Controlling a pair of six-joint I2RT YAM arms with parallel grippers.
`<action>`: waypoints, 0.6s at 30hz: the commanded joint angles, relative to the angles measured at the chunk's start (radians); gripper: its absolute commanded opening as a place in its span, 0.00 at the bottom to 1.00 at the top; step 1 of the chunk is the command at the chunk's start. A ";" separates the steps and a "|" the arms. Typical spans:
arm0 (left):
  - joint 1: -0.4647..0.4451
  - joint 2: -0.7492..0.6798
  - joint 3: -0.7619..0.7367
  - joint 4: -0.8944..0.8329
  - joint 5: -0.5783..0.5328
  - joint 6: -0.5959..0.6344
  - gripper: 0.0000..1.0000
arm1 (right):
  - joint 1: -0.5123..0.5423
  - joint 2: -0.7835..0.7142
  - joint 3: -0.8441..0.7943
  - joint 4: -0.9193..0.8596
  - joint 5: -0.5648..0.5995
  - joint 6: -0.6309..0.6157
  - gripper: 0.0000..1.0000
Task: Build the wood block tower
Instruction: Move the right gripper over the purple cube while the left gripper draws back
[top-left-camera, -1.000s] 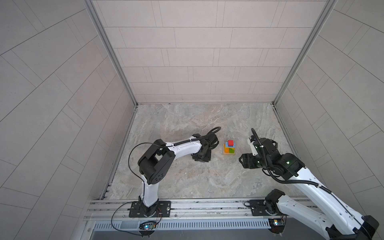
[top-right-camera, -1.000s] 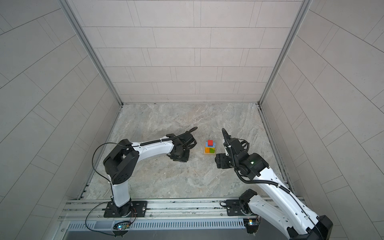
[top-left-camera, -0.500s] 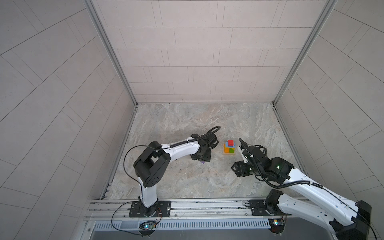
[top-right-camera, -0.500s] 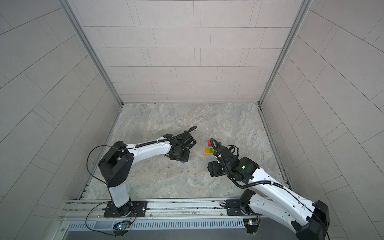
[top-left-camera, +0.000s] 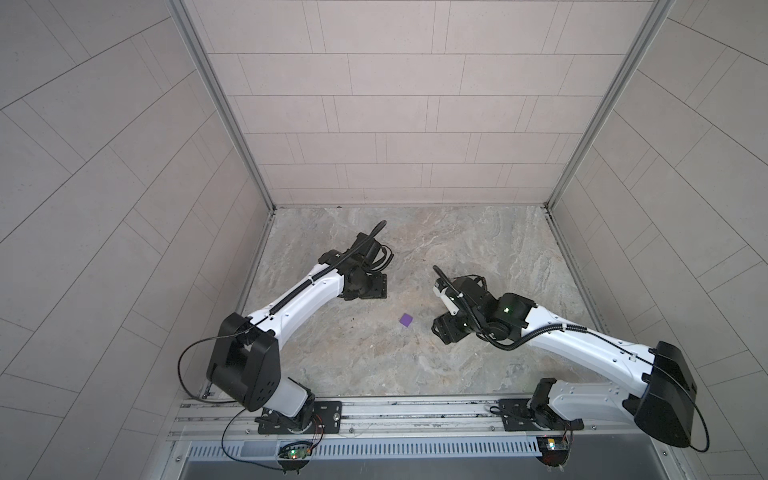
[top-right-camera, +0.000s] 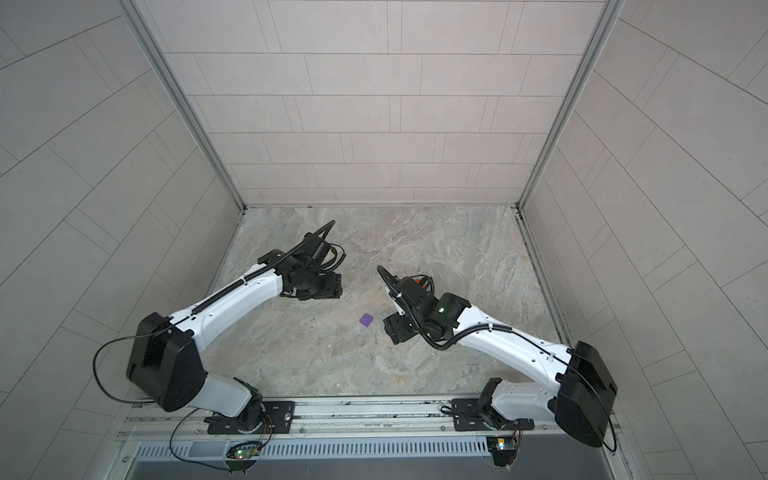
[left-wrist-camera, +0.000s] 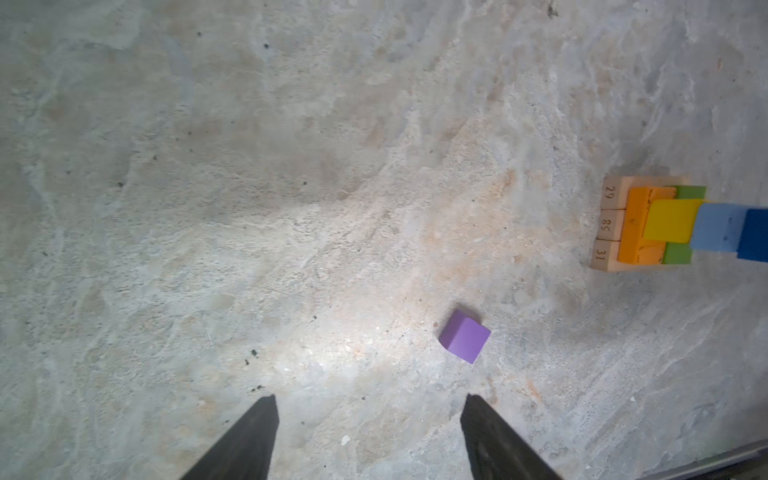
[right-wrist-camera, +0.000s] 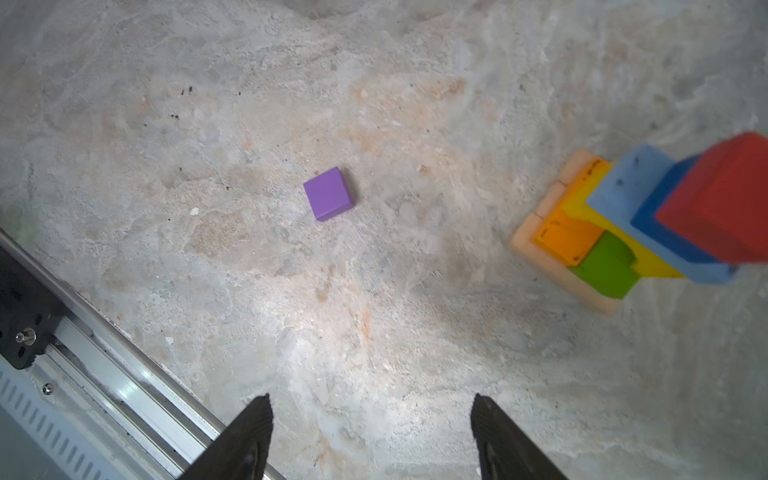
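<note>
Small purple wooden cube (top-left-camera: 406, 331) lies alone on the grey marbled tabletop (top-left-camera: 374, 374). It rests flat on one face, turned askew to the tower's edges. In both top views it sits between the two arms, nearer the right gripper (right-wrist-camera: 370, 398) than the left gripper (left-wrist-camera: 370, 398).

Left gripper: jaws stand apart, nothing between them. The cube is out ahead, clear of both fingers. Right gripper: jaws apart as well and empty, with the cube ahead and untouched.

Stepped tower of coloured wooden blocks (right-wrist-camera: 640, 224) stands near the cube, not touching it. The cube is not on the stack.

Layers, bottom up:
- three plain tan bars (left-wrist-camera: 609, 226) side by side, ends marked 29, 85, 31
- orange brick (left-wrist-camera: 640, 232) beside green brick (right-wrist-camera: 606, 266)
- yellow brick (left-wrist-camera: 669, 224)
- light-blue brick (right-wrist-camera: 623, 187)
- dark blue cube (right-wrist-camera: 665, 237)
- red cube (right-wrist-camera: 719, 203) topmost

From above the right arm covers nearly all of the tower. Only a sliver of the red cube (top-right-camera: 420, 282) shows in a top view. An aluminium rail (right-wrist-camera: 104, 374) crosses a corner of the right wrist view.
</note>
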 joint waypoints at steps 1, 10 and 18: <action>0.050 -0.042 -0.022 -0.041 0.067 0.087 0.78 | 0.010 0.074 0.057 0.019 -0.037 -0.091 0.74; 0.220 -0.148 -0.108 -0.011 0.186 0.116 0.78 | 0.045 0.302 0.217 -0.017 -0.041 -0.141 0.71; 0.270 -0.237 -0.159 -0.046 0.171 0.130 0.78 | 0.088 0.482 0.328 -0.048 -0.005 -0.182 0.66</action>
